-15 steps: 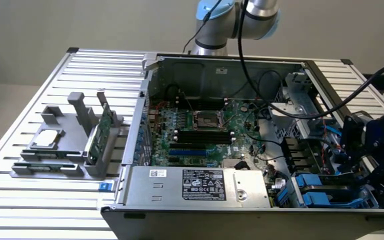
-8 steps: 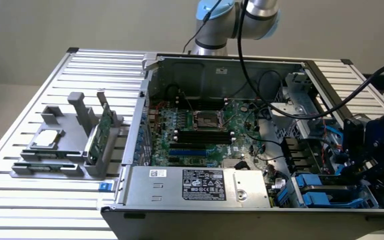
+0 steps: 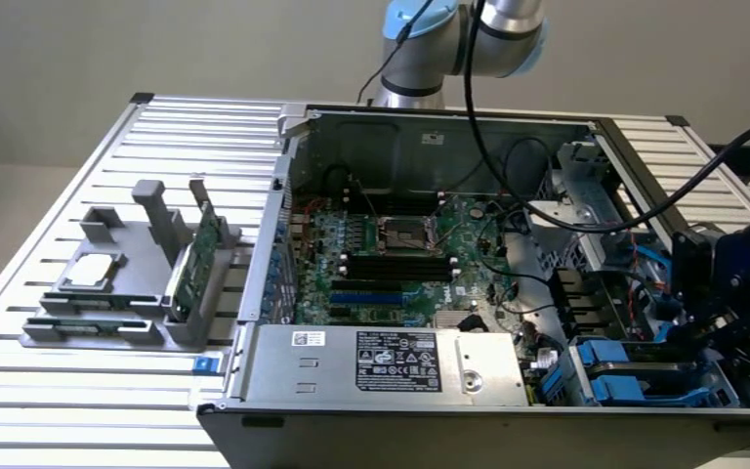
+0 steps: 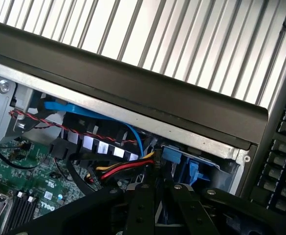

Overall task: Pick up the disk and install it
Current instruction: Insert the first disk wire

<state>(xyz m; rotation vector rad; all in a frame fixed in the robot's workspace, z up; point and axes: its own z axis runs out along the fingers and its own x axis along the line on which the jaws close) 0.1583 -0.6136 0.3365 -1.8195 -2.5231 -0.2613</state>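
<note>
1. Gripper (image 4: 157, 198): its black linkages converge inside the open computer case (image 3: 479, 430), at the corner on the exterior view's right. In the exterior view the gripper (image 3: 721, 327) hangs over the drive bay. It is shut; whether it is grasping something thin cannot be told.

2. The disk (image 4: 182, 164): its blue plastic rail sits just beyond the gripper tips, against the case's front wall. Contact cannot be confirmed. In the exterior view a thin grey metal divider stands in the bay between 2 blue rails, directly below the gripper.

3. Nearby: a bundle of red and yellow cables (image 4: 128, 169) runs beside the gripper. The power supply (image 3: 389, 362) lies next to the bay, and the motherboard (image 3: 389, 244) lies beyond it.

4. Outside the case: a grey holder (image 3: 102, 332) on the slatted table (image 3: 89, 401) carries a green circuit card (image 3: 192, 264) and a square silver chip (image 3: 95, 274), well apart from the gripper.
</note>
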